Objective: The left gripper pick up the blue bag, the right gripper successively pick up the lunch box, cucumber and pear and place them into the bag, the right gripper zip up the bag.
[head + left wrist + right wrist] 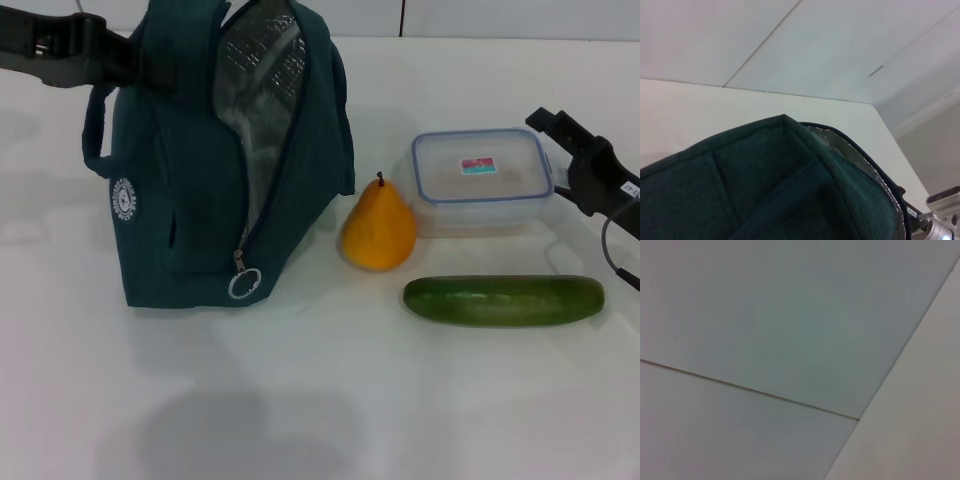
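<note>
Blue bag [190, 180]: stands upright on the white surface [320, 400] toward its left edge, zipper undone, silver foil lining [262, 90] showing through the gap. Ring zipper pull [244, 283] hangs low on the front; white round logo [122, 199] on the side panel; 1 padded handle [95, 140] loops out at the upper left.
Left hand [120, 55]: reaches in from the far left corner to the bag's top, right at the handle; whether it is clenched on the fabric cannot be told. Its wrist view shows teal fabric [765, 190] close up, with the foil edge beside it.
Right hand [570, 140]: at the right edge of the surface, just beside the lunch box, black fingers released and grasping nothing.
Lunch box [483, 180]: lid on, toward the far right of the surface, sticker on top.
Pear [378, 232]: upright, between bag and lunch box, touching neither that I can see.
Cucumber [504, 300]: lies crosswise, nearer the front edge than the lunch box, apart from it.
</note>
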